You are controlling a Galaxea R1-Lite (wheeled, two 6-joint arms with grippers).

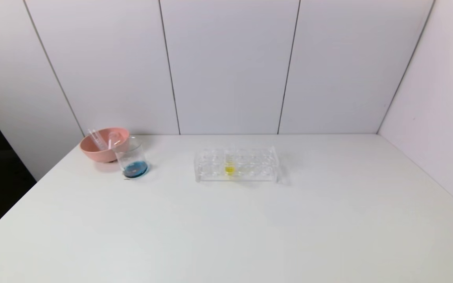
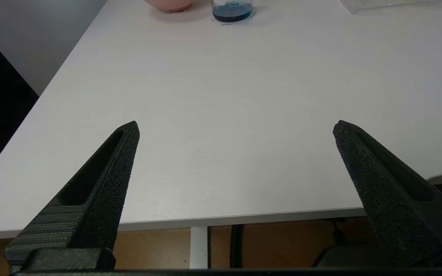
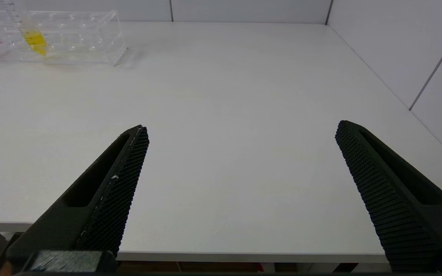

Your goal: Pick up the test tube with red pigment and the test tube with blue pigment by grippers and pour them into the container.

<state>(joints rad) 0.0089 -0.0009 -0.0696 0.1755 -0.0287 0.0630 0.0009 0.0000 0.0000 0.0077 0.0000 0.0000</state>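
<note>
The glass beaker (image 1: 133, 161) stands at the back left of the table with dark blue liquid in its bottom; it also shows in the left wrist view (image 2: 231, 8). Two clear tubes (image 1: 97, 140) lie in the pink bowl (image 1: 102, 146) behind it; I see no red or blue tip on them. My left gripper (image 2: 236, 128) is open and empty near the table's front edge. My right gripper (image 3: 242, 130) is open and empty, also near the front edge. Neither arm shows in the head view.
A clear tube rack (image 1: 237, 164) stands at the table's middle back and holds one tube with yellow liquid (image 1: 229, 168), which also shows in the right wrist view (image 3: 35, 38). White wall panels close the back and right sides.
</note>
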